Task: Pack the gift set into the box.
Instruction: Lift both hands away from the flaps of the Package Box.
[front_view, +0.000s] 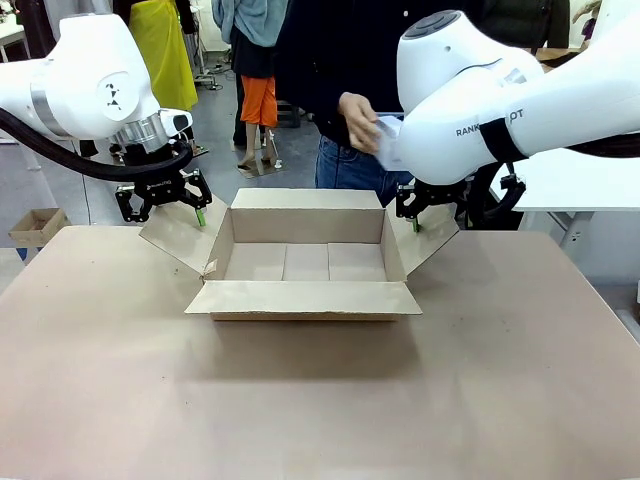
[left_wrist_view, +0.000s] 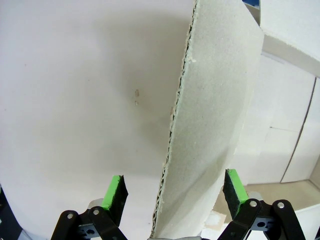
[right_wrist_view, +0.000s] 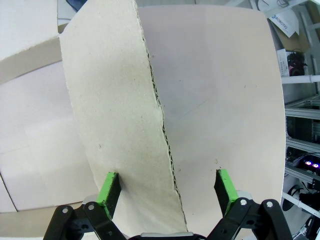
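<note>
The box (front_view: 305, 297), a shallow brown carton, lies open in the middle of the table with its four flaps spread and nothing inside. My left gripper (front_view: 163, 212) is open astride the left flap (left_wrist_view: 215, 100), whose edge runs between the green pads (left_wrist_view: 116, 189) without touching them. My right gripper (front_view: 440, 215) is open in the same way around the right flap (right_wrist_view: 115, 100). Behind the box a person's hand (front_view: 357, 112) holds a pale thing (front_view: 386, 138), mostly hidden by my right arm. I cannot tell whether it is the gift set.
The brown table top (front_view: 320, 400) stretches bare in front of the box. A small cardboard box (front_view: 35, 225) sits beyond the table's far left corner. The person (front_view: 340, 60) stands close to the far edge.
</note>
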